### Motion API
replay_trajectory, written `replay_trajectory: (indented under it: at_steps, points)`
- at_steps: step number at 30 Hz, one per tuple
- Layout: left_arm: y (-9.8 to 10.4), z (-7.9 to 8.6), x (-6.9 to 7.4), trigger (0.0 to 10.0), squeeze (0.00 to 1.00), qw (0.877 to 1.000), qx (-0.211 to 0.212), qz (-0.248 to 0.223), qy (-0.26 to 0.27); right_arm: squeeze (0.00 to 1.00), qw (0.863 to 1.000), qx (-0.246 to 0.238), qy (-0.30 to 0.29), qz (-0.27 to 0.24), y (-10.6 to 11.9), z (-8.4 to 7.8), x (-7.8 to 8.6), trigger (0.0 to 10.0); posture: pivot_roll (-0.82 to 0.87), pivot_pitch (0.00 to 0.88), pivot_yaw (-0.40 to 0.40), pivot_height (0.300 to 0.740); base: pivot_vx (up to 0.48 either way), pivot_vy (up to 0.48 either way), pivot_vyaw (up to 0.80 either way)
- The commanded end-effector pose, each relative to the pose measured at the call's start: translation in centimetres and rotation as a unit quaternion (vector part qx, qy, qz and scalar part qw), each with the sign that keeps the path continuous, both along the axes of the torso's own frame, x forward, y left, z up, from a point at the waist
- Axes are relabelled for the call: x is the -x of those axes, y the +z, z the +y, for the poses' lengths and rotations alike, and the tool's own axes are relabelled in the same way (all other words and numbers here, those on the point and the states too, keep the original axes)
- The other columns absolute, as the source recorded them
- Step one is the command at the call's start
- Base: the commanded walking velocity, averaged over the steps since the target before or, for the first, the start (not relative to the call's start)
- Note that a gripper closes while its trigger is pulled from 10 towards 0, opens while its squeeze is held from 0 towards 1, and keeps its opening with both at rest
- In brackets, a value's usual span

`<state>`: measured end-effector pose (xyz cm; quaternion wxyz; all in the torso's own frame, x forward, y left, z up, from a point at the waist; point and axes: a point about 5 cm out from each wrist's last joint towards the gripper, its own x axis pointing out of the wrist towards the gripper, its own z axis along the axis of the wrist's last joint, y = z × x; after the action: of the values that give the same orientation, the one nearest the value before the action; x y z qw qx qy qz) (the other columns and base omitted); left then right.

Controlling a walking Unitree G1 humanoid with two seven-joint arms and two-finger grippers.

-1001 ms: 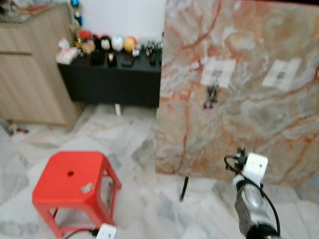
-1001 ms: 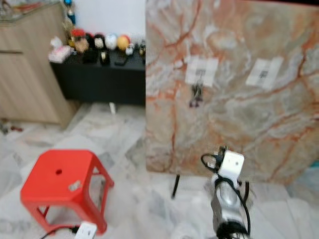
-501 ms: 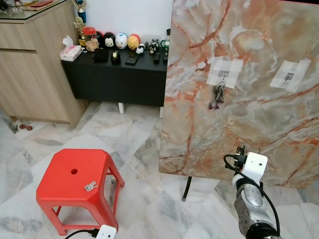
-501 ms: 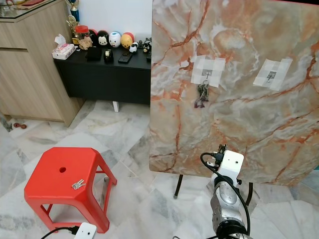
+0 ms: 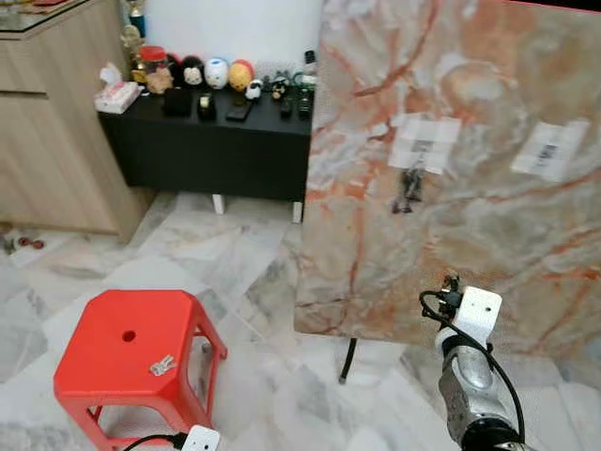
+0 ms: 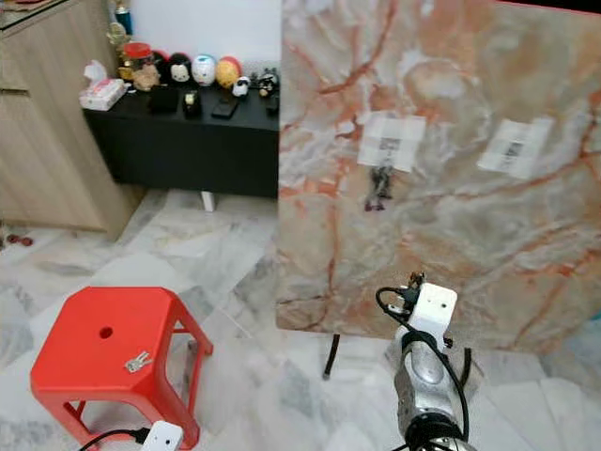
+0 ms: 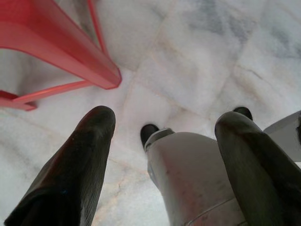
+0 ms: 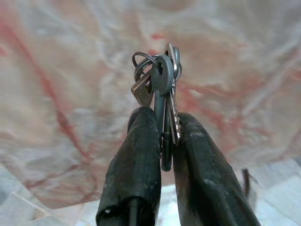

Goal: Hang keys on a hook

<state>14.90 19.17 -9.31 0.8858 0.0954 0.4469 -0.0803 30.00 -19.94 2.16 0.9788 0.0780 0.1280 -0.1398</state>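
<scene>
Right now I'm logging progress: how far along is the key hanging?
Done: one bunch of keys already hangs on the left hook of the marble board. In hand: the right hand is shut on a second key bunch, facing the board but below the hooks. Left: lift it to the bare right hook. A small key set lies on the red stool.

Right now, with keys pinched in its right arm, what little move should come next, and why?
Probably raise the right tool toward the free hook on the marble board. It grips a key bunch low before the board; the other hook already holds keys.
</scene>
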Motion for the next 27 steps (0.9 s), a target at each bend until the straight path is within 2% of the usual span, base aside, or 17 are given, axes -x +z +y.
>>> replay_trajectory:
  at_steps: [1,4,9,27]
  points:
    - [-0.23,-0.21,0.43,10.0,0.00,1.000,0.004,0.011,0.000,0.00,1.000,0.004,-0.010,-0.003,0.11,-0.65,0.09,10.0,0.07,0.000,-0.080,0.740,0.281,0.000,0.00]
    - [-0.25,-0.18,0.49,10.0,0.00,1.000,0.003,0.011,0.000,0.00,1.000,-0.001,-0.011,0.001,0.00,-0.56,0.09,10.0,0.07,0.000,-0.078,0.740,0.277,0.000,0.00]
    - [-0.26,-0.17,0.54,10.0,0.00,1.000,0.002,0.010,0.002,0.00,1.000,0.000,-0.013,0.000,-0.04,-0.59,0.17,10.0,0.07,0.000,-0.077,0.740,0.000,0.000,-0.52]
    - [-0.28,-0.47,0.55,10.0,0.00,1.000,0.003,0.011,-0.011,0.00,1.000,0.006,-0.016,-0.007,0.15,-0.82,0.12,10.0,0.07,0.000,-0.075,0.740,0.000,0.000,0.00]
